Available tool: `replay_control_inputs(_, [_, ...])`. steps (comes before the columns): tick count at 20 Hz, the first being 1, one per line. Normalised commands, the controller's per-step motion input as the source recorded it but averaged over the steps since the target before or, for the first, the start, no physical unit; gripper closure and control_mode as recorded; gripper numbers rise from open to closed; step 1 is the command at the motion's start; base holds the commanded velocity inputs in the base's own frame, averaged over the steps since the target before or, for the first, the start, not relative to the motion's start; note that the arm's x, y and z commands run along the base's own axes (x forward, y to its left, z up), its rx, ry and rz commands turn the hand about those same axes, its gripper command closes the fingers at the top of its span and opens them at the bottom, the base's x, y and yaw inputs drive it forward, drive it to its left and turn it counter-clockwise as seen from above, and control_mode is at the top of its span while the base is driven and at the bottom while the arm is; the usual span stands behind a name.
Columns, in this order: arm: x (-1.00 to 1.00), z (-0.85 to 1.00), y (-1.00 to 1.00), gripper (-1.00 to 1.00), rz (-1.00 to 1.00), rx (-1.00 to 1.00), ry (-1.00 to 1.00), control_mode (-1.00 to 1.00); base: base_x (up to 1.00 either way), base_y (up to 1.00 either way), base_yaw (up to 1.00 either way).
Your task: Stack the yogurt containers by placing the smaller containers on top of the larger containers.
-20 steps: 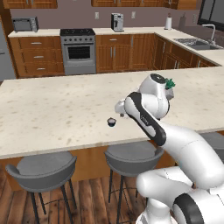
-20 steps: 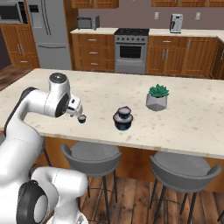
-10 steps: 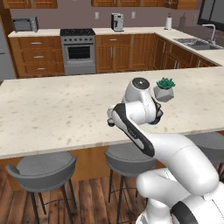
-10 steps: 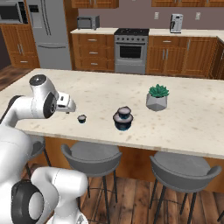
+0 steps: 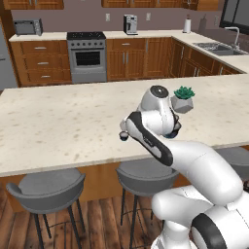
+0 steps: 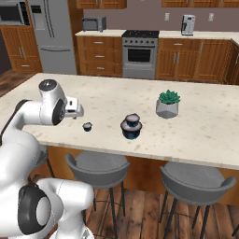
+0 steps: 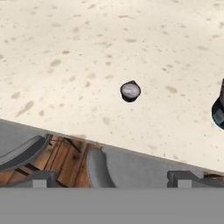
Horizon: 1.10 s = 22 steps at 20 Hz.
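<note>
The tiniest yogurt container [image 7: 130, 91], a dark cup with a pale top, stands alone on the speckled counter [image 7: 87, 52]; it also shows in the right base view [image 6: 87, 126] and the left base view [image 5: 124, 137]. To its right, the mid-sized cup [image 6: 132, 119] sits on top of the widest cup [image 6: 131, 133], whose bluish edge shows at the hand view's right border [image 7: 218, 111]. My gripper [image 7: 111, 180] is open and holds nothing. It hovers above the counter's near edge, short of the tiniest cup. In the right base view my hand [image 6: 73, 108] is just left of that cup.
A green potted plant [image 6: 167, 103] stands on the counter beyond the stack, to its right. Grey bar stools [image 6: 98, 164] sit below the counter's near edge. A stove [image 6: 138, 53] and wooden cabinets line the far wall.
The arm has swung left and back towards the counter's near edge, bringing the hand just left of the tiniest cup. The cups and the plant have not moved. The jaws stay open.
</note>
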Motion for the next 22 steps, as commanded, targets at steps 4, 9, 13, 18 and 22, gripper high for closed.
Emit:
replay_control_inputs(4, [0.04, -0.06, 0.00, -1.00, 0.11, 0.00, 0.00, -1.00, 0.00, 0.00, 0.00])
replay_control_inputs(9, [0.00, -0.17, 0.00, -1.00, 0.02, -0.04, 0.00, -1.00, 0.00, 0.00, 0.00])
replay_control_inputs(13, [0.04, -0.16, 0.00, -1.00, 0.00, -0.06, 0.00, -1.00, 0.00, 0.00, 0.00])
replay_control_inputs(18, [0.17, -0.04, 0.00, -1.00, 0.02, -0.02, 0.00, -1.00, 0.00, 0.00, 0.00])
replay_control_inputs(22, [0.28, 0.00, -0.01, -1.00, 0.05, 0.00, 0.04, -1.00, 0.00, 0.00, 0.00])
